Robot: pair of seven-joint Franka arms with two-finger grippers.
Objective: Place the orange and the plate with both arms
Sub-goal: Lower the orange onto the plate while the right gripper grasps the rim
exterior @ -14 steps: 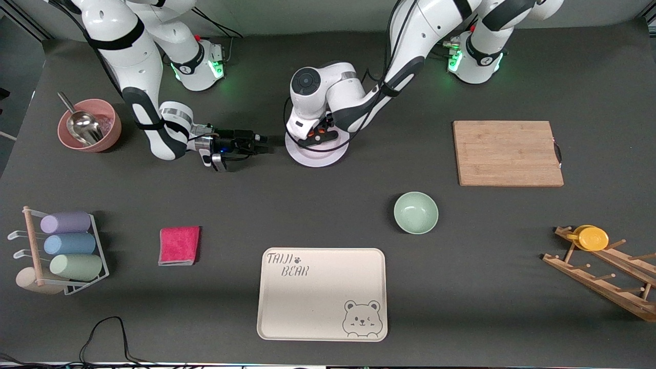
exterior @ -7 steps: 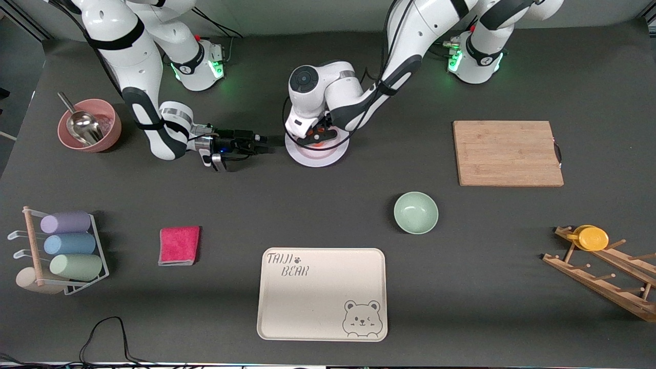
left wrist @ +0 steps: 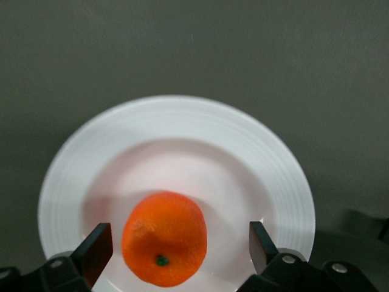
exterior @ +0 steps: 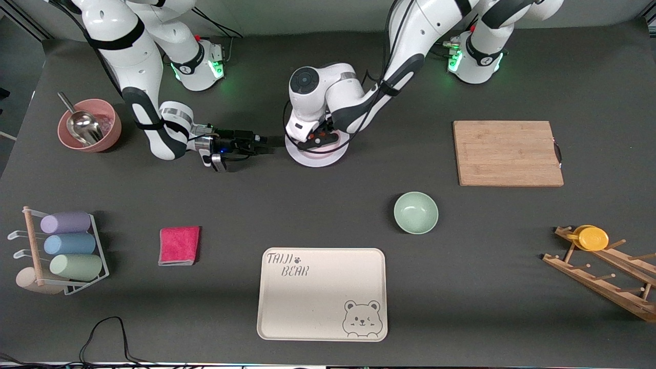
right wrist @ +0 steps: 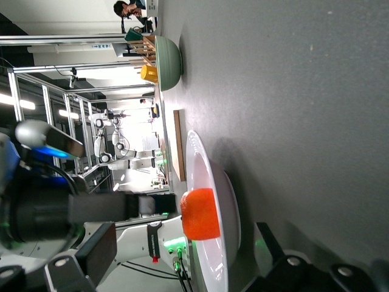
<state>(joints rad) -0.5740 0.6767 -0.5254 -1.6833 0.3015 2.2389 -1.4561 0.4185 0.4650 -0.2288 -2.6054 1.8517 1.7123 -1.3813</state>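
From the front view my left end effector (exterior: 319, 137) covers the orange, only slivers showing, and much of the plate (exterior: 316, 156). In the left wrist view the plate's lower rim and both fingers (left wrist: 97, 250) are cut off by the edge.

Pink bowl (exterior: 90, 125) with metal scoop (exterior: 82, 123) upper left. Cup rack (exterior: 59, 251) lower left, pink cloth (exterior: 179, 245) beside it. Cream tray (exterior: 322, 294) bottom centre, green bowl (exterior: 415, 212) above it. Cutting board (exterior: 507, 153) upper right; wooden rack (exterior: 605, 271) with yellow dish (exterior: 592, 238) lower right.
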